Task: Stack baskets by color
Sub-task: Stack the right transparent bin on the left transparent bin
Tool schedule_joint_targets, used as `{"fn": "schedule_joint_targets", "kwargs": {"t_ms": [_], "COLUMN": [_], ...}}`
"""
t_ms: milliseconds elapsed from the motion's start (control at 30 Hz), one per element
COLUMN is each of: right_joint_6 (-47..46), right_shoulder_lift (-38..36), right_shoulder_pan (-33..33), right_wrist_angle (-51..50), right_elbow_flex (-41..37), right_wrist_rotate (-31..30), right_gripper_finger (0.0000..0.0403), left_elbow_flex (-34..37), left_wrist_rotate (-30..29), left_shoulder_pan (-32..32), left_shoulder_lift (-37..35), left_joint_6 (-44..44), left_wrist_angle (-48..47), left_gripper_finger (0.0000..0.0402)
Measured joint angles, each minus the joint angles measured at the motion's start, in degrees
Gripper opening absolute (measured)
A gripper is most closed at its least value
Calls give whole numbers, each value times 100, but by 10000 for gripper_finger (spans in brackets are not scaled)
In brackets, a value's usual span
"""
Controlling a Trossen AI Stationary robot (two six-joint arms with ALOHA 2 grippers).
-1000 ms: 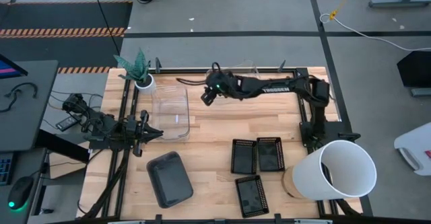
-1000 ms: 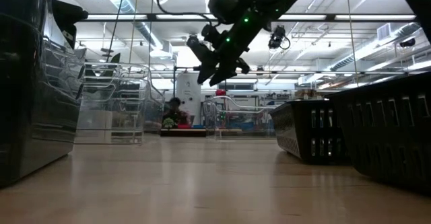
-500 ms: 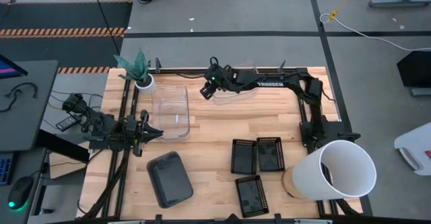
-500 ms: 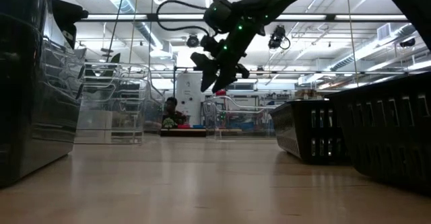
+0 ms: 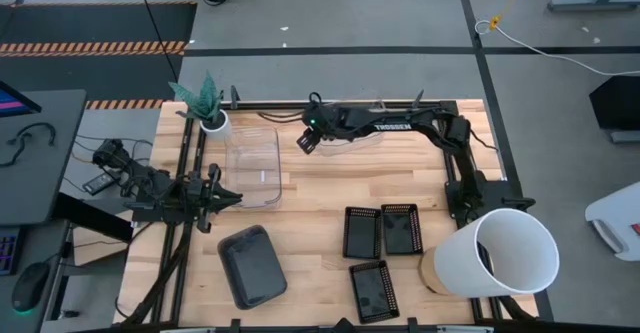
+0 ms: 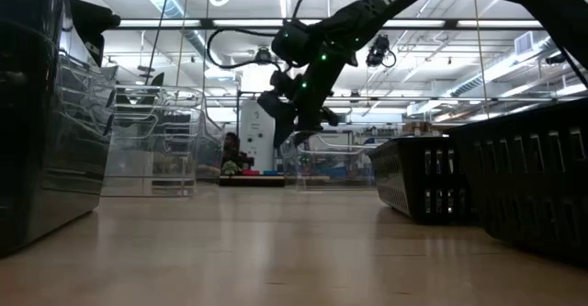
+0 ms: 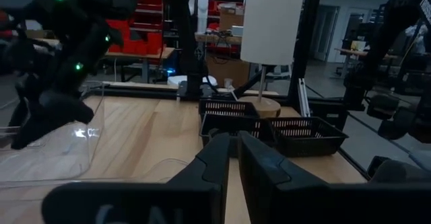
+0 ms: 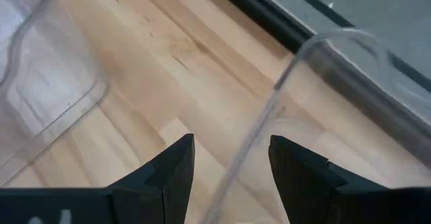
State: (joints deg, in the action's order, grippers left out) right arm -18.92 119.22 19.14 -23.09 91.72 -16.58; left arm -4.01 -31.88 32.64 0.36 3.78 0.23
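A clear basket (image 5: 352, 139) rests on its base at the table's far edge, partly under my right arm. My right gripper (image 8: 232, 163) hangs open above its left end, pointing down at a slant. One finger stands on each side of the basket's rim (image 8: 269, 109) without touching it. A second clear basket (image 5: 252, 166) sits to the left. A smoky grey basket (image 5: 250, 265) lies near the front. Three black mesh baskets (image 5: 382, 231) lie at the front right. My left gripper (image 5: 228, 197) waits shut at the left edge.
A lamp with a big white shade stands at the front right corner. A small white plant pot (image 5: 213, 123) stands at the far left. Bare wood (image 5: 320, 188) lies between the clear baskets and the black ones.
My right gripper has sunk toward the clear basket at the far edge and tipped further downward, staying open. My right arm has stretched out closer to the far edge. The baskets have not moved.
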Motion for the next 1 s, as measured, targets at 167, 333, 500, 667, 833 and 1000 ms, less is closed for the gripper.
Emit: {"fn": "schedule_joint_targets", "kwargs": {"t_ms": [167, 333, 500, 667, 833, 1000], "right_joint_6": [-52, -85, -290, -449, -603, -620], "right_shoulder_lift": [100, 79, 72, 64, 47, 39], "right_shoulder_pan": [0, -4, -16, -32, -66, -149], "right_wrist_angle": [-109, -173, -254, -272, -344, -429], "right_elbow_flex": [-13, -11, -9, -5, 0, 4], "right_wrist_rotate": [13, 131, 299, 231, 234, 229], "right_gripper_finger": [196, 186, 147, 90, 40, 14], "left_elbow_flex": [0, 0, 0, 0, 0, 0], "left_wrist_rotate": [0, 2, 2, 2, 2, 2], "left_shoulder_pan": [-1, -1, -1, -1, 0, -1], "left_shoulder_lift": [0, 0, 0, 0, 0, 0], "left_joint_6": [-1, 1, 1, 1, 1, 3], "left_wrist_angle": [2, -1, 2, 2, 2, 2], "left_gripper_finger": [32, 31, 38, 39, 33, 31]}}
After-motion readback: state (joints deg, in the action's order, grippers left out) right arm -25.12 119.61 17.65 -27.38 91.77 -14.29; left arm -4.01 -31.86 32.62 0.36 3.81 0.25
